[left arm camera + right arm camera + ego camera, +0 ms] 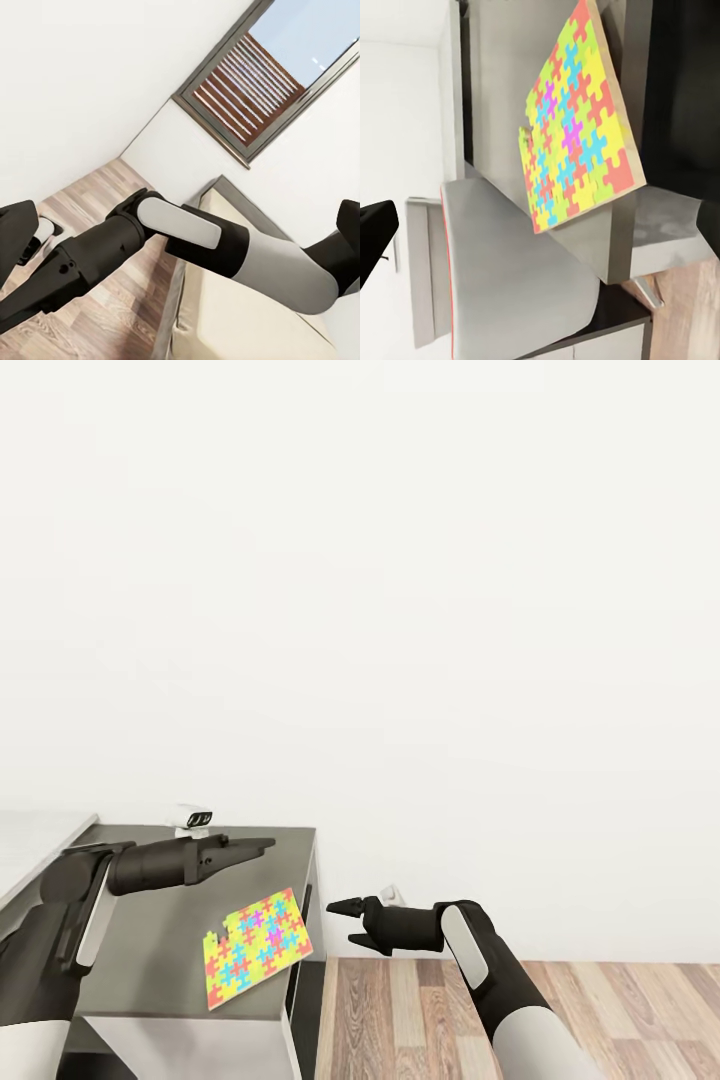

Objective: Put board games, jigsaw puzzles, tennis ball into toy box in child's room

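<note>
1. The right pincer (pixel 345 922) hangs in the air just off the bench's end, over the wood-plank floor (pixel 600 1010). Its two black fingers are spread with a clear gap, and it holds and touches nothing.
2. The left pincer (pixel 262 845) reaches out level above the bench. Its dark fingers are spread wide apart with nothing between them, and it hovers clear of the bench top.
3. The thin flat multicoloured jigsaw puzzle square (pixel 258 948) of yellow, pink, green and blue pieces lies flat on the dark grey bench top (pixel 150 950), near the end edge closest to the right pincer. It is turned askew, its corners pointing toward the bench's edges; being square, it has no clear long axis.
4. In the right wrist view the puzzle's corner sticks out past the bench's edge.
5. Beyond the bench stands a plain white wall (pixel 400 610).
</note>
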